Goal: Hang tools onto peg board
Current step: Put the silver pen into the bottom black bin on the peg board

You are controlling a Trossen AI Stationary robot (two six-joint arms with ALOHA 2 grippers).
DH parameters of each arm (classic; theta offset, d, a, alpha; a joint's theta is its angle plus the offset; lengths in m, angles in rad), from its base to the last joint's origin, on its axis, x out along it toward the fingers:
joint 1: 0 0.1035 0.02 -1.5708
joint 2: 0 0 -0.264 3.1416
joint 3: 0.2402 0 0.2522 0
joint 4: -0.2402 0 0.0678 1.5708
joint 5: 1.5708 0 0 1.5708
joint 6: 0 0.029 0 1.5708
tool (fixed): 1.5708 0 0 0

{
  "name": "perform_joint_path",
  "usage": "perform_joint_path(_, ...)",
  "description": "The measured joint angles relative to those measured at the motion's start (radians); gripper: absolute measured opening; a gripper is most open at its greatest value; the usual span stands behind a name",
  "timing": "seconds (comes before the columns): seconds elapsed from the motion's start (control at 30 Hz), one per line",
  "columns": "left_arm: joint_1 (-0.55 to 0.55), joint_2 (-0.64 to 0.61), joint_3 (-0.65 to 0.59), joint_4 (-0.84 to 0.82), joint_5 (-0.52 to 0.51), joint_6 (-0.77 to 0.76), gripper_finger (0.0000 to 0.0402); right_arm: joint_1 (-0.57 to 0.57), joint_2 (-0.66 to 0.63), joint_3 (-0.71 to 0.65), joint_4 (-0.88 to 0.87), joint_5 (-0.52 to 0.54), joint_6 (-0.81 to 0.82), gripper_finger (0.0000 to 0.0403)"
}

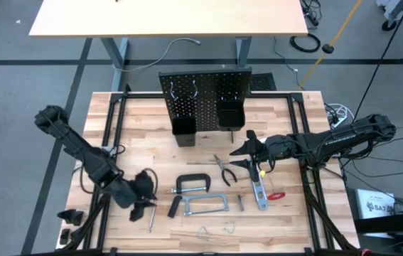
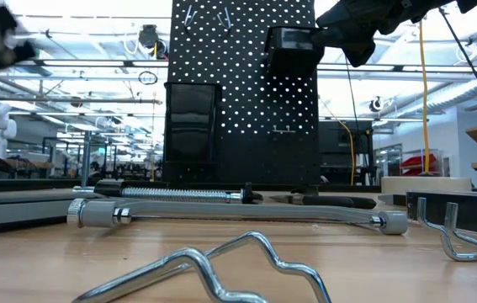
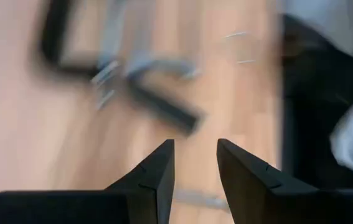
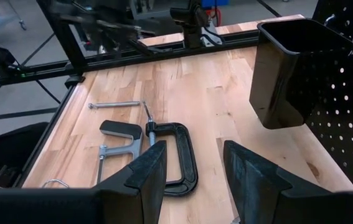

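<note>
While the peg board point(image 1: 205, 99) stands upright at the counter's point(image 1: 151, 121) far edge, both end effectors hover empty with fingers narrowly parted, left end effector point(image 1: 141, 203) beside the C-clamp point(image 1: 194, 183), right end effector point(image 1: 242, 158) above the pliers point(image 1: 224, 169).

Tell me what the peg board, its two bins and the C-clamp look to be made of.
Peg board: seemingly sheet metal, painted matt black; thin flat panel with rows of punched holes.
Bins: probably moulded plastic, black with a slight sheen; smooth, thin, rounded walls. Could be coated metal.
C-clamp: apparently cast metal with a black finish; thick rigid frame, with a bare silvery screw.
</note>
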Motion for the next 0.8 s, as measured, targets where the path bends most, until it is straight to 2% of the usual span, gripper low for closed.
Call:
perform_joint_path(0.13,0.035,0.025,-0.001,-0.194,0.009,-0.397,0.0123,0.0,0.0,0.0,0.0,0.002,0.0,0.0153)
perform_joint_path(0.23,0.047,0.062,-0.001,-0.235,0.06,-0.527,0.0123,0.0,0.0,0.0,0.0,0.002,0.0,0.0153)
perform_joint_path(0.33,0.047,0.115,-0.001,-0.175,0.093,-0.573,0.0123,0.0,0.0,0.0,0.0,0.002,0.0,0.0153)
perform_joint_path(0.5,0.047,0.204,-0.001,-0.049,0.172,-0.567,0.0123,0.0,0.0,0.0,0.0,0.002,0.0,0.0153)
perform_joint_path(0.8,0.046,0.255,0.042,-0.048,0.204,-0.583,0.0123,-0.001,0.0,0.0,0.0,0.016,-0.01,0.0153)
